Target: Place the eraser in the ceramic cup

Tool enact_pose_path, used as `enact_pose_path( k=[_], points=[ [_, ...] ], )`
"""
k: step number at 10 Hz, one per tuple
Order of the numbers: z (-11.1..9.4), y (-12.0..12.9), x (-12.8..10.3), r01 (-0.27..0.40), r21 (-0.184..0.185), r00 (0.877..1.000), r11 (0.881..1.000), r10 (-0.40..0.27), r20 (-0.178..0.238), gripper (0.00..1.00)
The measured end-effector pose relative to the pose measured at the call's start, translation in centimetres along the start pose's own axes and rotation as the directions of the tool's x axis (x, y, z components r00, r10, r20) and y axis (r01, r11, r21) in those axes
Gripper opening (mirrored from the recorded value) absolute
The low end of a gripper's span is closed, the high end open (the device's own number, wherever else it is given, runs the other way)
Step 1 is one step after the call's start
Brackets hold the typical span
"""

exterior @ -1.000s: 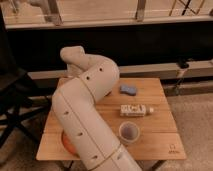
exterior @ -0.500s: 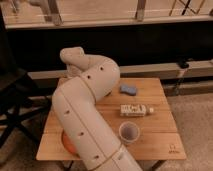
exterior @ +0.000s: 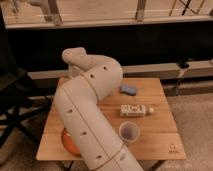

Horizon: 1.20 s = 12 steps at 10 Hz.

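Observation:
A small blue eraser [exterior: 128, 90] lies on the wooden table [exterior: 160, 145], toward the far right. The pale ceramic cup [exterior: 129, 132] stands upright near the front middle, and it looks empty. My white arm [exterior: 90, 105] folds up from the front over the table's left half, and its last link [exterior: 75, 57] ends at the far left. My gripper is hidden behind the arm there and does not show.
A white bottle [exterior: 136, 110] lies on its side between the eraser and the cup. An orange dish [exterior: 69, 142] sits at the front left, partly covered by my arm. A black chair [exterior: 15, 100] stands left of the table. A dark low wall runs behind.

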Motion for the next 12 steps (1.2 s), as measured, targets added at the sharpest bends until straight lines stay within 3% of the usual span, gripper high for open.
enact_pose_path(
  k=[4,9,12],
  points=[
    [0.4,-0.2,0.9,0.046,-0.057,0.997,0.997,-0.049,-0.051,0.80],
    [0.8,0.2,2.1,0.075,-0.072,0.994,0.995,-0.081,-0.079,0.80],
    [1.4,0.9,2.8,0.071,-0.073,0.995,0.995,-0.075,-0.063,0.80]
  ],
)
